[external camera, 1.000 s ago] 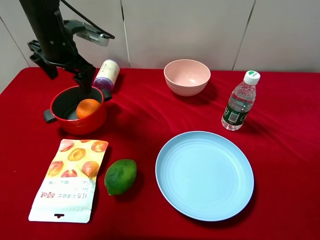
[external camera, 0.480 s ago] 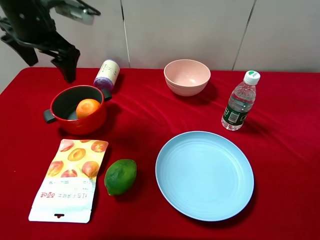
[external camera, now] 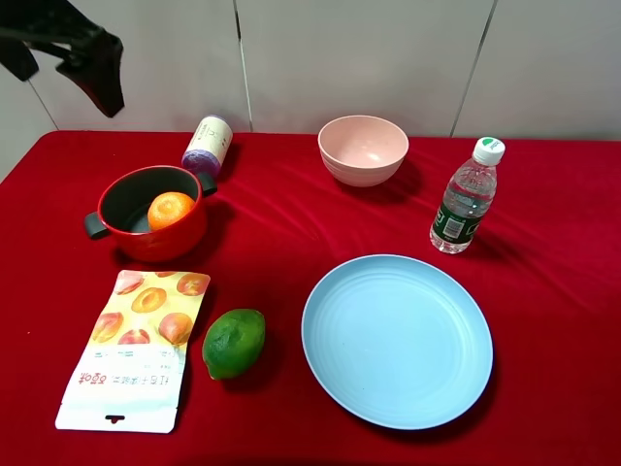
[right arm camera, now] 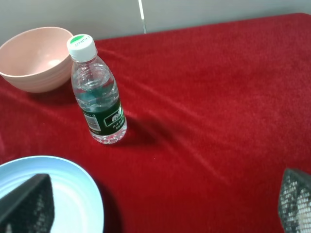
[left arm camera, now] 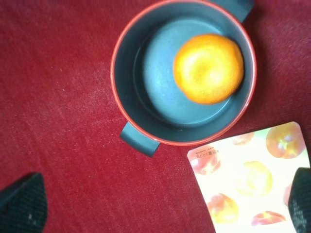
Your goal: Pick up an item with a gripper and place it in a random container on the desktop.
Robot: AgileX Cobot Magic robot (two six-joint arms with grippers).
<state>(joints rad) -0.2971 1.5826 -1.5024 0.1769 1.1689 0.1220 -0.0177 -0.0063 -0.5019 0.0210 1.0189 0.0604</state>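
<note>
The mandarin (external camera: pixel 171 209) sits inside the red pot (external camera: pixel 146 245), so the placing looks done. The left hand (left arm camera: pixel 160 204) hangs above the pot, spread wide and empty, the right hand (right arm camera: pixel 160 201) likewise, and the next move need only park the arm. On the red-clothed surface (external camera: pixel 281 233), a snack pouch (external camera: pixel 136 345) and lime (external camera: pixel 233 342) lie before the pot, with a pink bowl (external camera: pixel 363 171) and water bottle (external camera: pixel 464 206) back and right of it, under a pale panelled wall (external camera: pixel 369 58).
</note>
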